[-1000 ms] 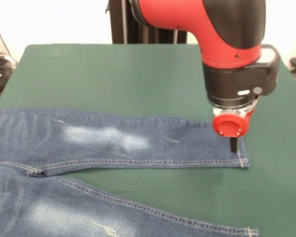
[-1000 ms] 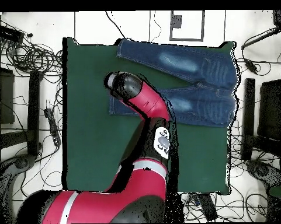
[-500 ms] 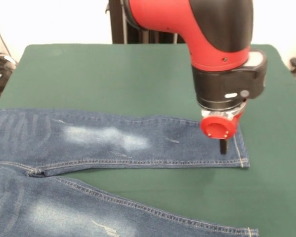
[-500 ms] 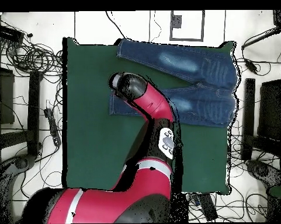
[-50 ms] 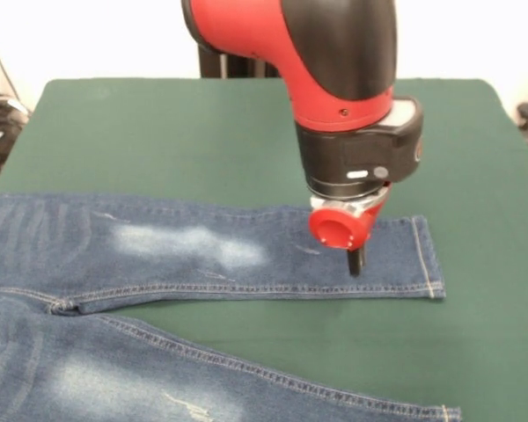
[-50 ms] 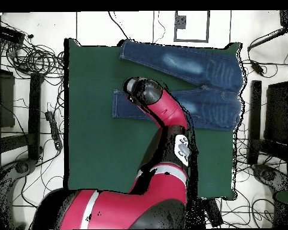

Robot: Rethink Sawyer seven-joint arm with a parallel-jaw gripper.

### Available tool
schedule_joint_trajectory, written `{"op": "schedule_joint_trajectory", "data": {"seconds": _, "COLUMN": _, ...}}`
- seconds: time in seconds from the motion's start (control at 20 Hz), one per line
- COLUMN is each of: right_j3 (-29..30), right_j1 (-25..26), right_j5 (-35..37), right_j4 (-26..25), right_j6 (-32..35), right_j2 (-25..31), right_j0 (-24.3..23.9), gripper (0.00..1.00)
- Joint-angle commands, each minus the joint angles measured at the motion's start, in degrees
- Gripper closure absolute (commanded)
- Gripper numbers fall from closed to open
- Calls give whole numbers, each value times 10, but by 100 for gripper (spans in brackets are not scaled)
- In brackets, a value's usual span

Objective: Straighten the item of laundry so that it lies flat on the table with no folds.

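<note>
The tool [image 5: 355, 264] presses on the jeans [image 5: 202, 251] leg, grip state unclear; sliding it low along the counter [image 5: 202, 132] should avoid bunching.

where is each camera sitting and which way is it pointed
Front view: sits across the table from the robot, facing it low; shows the jeans, the arm's red and black wrist and the pincer over the leg near the cuff.
Overhead view: sits above, looking straight down, robot base at the bottom; shows the whole arm reaching over the jeans.
Shared: jeans, green table, arm; the views are turned half round against each other.
</note>
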Motion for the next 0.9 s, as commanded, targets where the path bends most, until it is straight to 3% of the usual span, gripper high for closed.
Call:
{"op": "schedule_joint_trajectory", "data": {"seconds": 0.05, "right_j3": 67, "right_j1": 45, "right_j5": -24, "right_j4": -7, "right_j6": 79, "right_j2": 38, "right_j0": 11, "gripper": 100}}
{"op": "schedule_joint_trajectory", "data": {"seconds": 0.3, "right_j3": 34, "right_j1": 80, "right_j5": -8, "right_j4": -8, "right_j6": 102, "right_j2": 25, "right_j0": 24, "gripper": 100}}
{"op": "schedule_joint_trajectory", "data": {"seconds": 0.9, "right_j3": 24, "right_j1": 119, "right_j5": -47, "right_j4": 1, "right_j6": 73, "right_j2": 54, "right_j0": 8, "gripper": 100}}
